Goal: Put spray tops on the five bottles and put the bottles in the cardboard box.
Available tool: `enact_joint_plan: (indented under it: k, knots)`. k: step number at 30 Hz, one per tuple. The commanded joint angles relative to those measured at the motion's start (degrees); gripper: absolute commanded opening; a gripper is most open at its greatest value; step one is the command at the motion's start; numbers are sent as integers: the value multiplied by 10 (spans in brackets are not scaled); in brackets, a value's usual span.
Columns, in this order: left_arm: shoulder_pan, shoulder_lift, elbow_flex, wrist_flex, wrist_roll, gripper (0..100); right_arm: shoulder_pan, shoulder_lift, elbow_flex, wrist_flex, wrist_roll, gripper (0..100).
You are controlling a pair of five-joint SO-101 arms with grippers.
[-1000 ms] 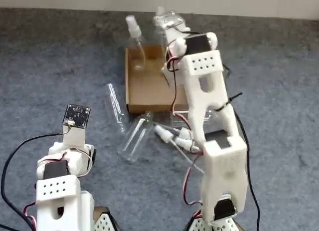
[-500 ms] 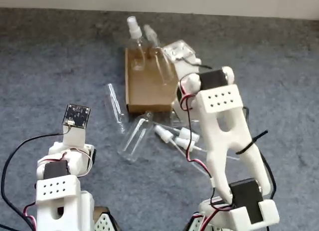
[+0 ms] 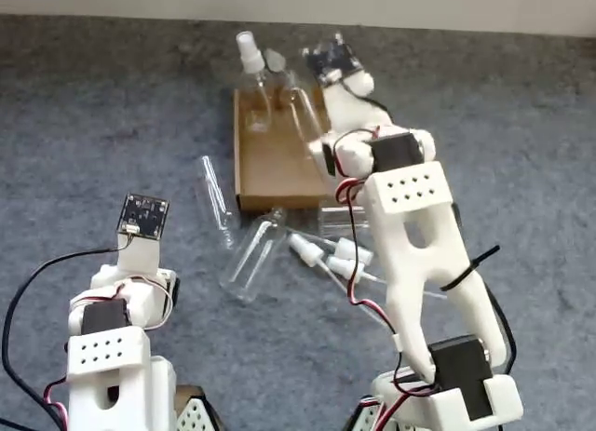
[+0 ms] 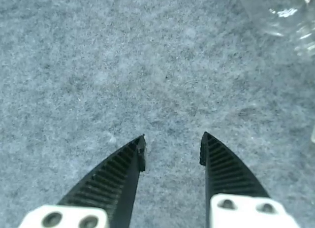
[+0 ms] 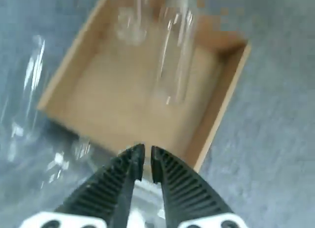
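Note:
The cardboard box (image 3: 265,175) lies at the back of the carpet. Two clear bottles with spray tops lean in its far end, one (image 3: 252,82) beside the other (image 3: 296,110). In the right wrist view the box (image 5: 123,105) and the nearer capped bottle (image 5: 175,55) lie just beyond my right gripper (image 5: 146,158), which is shut and holds nothing. Two uncapped bottles (image 3: 216,196) (image 3: 251,254) lie in front of the box, with loose spray tops (image 3: 307,251) beside them. My left gripper (image 4: 172,149) stands open over bare carpet, near a clear bottle (image 4: 278,11).
The right arm (image 3: 410,226) stretches from the near edge over the spray tops to the box's right side. The left arm (image 3: 121,310) is folded at the near left. Another clear bottle (image 3: 340,217) lies by the box's front corner, under the right arm.
The right arm drew back from over the box, leaving the second capped bottle leaning inside, and its wrist then tipped up again. The left arm has kept still.

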Motion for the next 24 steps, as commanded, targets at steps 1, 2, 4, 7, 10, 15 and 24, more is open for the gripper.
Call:
enact_joint_plan:
  k: [1, 2, 4, 7, 10, 15, 24]
  knots:
    - [-8, -8, -3, -8, -2, 173, 4, 19, -10, -53, -40, 40]
    - [-8, -8, -3, -8, -2, 173, 4, 38, -26, -53, -47, 65]
    - [-8, -8, -3, -8, -2, 173, 5, 77, -55, -42, -52, 116]
    - [-8, -8, -3, -9, -2, 173, 6, 131, -89, -37, -55, 163]
    - [-8, -8, -3, -9, -2, 173, 3, 184, -131, -56, -54, 170]
    - [-8, -8, -3, -9, -2, 173, -7, 276, -206, -105, -53, 171]
    - [-8, -8, -3, -9, -3, 173, -27, 382, -292, -105, -53, 329]
